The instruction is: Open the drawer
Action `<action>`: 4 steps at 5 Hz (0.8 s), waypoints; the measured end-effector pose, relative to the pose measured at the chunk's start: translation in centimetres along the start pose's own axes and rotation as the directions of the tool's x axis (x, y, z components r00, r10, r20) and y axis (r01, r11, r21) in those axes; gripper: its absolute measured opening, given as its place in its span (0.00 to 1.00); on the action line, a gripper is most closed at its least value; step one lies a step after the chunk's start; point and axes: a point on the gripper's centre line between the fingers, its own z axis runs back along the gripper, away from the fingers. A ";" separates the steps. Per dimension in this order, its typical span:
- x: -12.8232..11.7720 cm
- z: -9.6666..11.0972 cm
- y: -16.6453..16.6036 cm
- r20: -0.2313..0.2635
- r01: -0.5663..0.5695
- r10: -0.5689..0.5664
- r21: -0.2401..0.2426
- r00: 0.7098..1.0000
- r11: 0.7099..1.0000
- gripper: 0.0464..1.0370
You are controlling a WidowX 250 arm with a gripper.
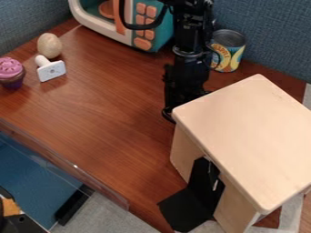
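The cabinet (243,136) that should house the drawer stands at the right of the bench (97,104), a black bracket (194,195) against its near side. The hand (173,111) is low by the cabinet's far left corner; whether it is spread, pressed together or pinching something, I cannot tell. No drawer juts out toward the camera, so the opening is probably all left to do: getting hold of the drawer, then a straight pull outward.
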 end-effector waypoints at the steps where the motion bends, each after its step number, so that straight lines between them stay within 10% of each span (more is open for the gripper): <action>1: -0.3 0.2 0.7 0.000 -0.010 0.010 -0.001 1.000 1.000 0.15; 4: -0.8 0.8 6.3 0.005 -0.094 0.094 0.029 0.996 0.995 0.10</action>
